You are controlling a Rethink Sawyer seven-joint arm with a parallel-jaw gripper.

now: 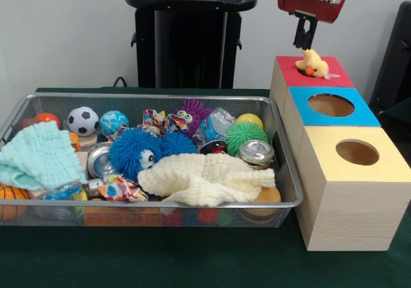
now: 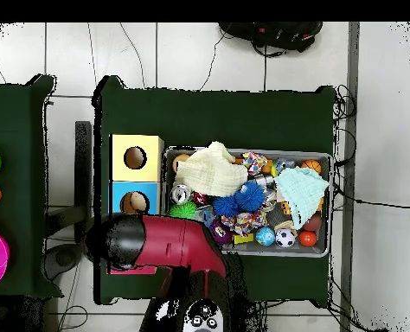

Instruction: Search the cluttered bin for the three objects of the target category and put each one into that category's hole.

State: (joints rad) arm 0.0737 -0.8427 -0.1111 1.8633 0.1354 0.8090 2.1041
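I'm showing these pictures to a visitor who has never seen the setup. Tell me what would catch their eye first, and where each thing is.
First, the wire bin crammed with bright toys: a blue fuzzy ball in the middle, a cream cloth draped toward the front, a mint cloth at one end. Next, the row of three wooden boxes beside it, topped yellow, blue and red. A yellow plush duck lies on the red top, directly under the gripper.

green tablecloth [image 1: 192,262], tiled floor [image 2: 200,52]

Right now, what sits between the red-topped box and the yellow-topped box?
The blue-topped box, its round hole open, stands between the red-topped box and the yellow-topped box; the front view shows all three in a row.
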